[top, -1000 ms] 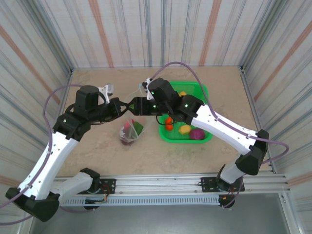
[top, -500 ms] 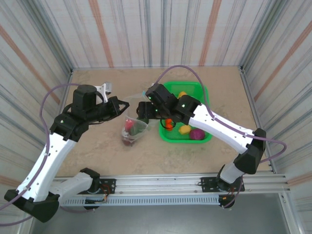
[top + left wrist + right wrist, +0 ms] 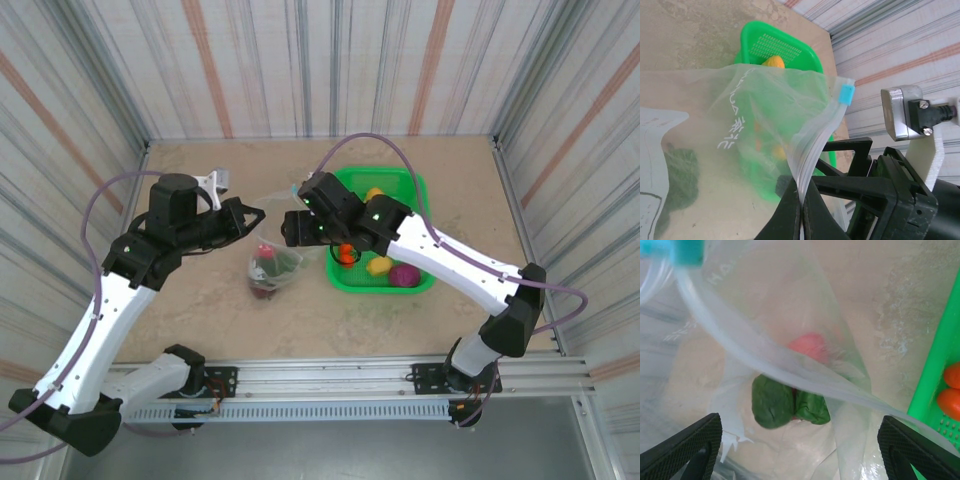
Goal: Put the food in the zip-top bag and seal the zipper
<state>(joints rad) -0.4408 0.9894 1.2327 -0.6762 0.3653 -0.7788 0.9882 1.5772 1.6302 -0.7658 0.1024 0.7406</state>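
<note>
Zip-top bag [image 3: 272, 262] hangs beside the green basket [image 3: 420, 190], mouth edge pinched in the closed left tool [image 3: 260, 212], apparently so the wide-open, empty right tool [image 3: 287, 228] can load more food [image 3: 404, 274].

Clear zip-top bag [image 3: 755, 115], light-blue slider [image 3: 845, 93], green basket [image 3: 782, 47], striped walls [image 3: 300, 60].

Lighting is bright, even and diffuse, with only faint, soft shadows on the tabletop [image 3: 200, 310]. In the right wrist view the zip-top bag [image 3: 790, 300] appears soft, probably out of focus.
</note>
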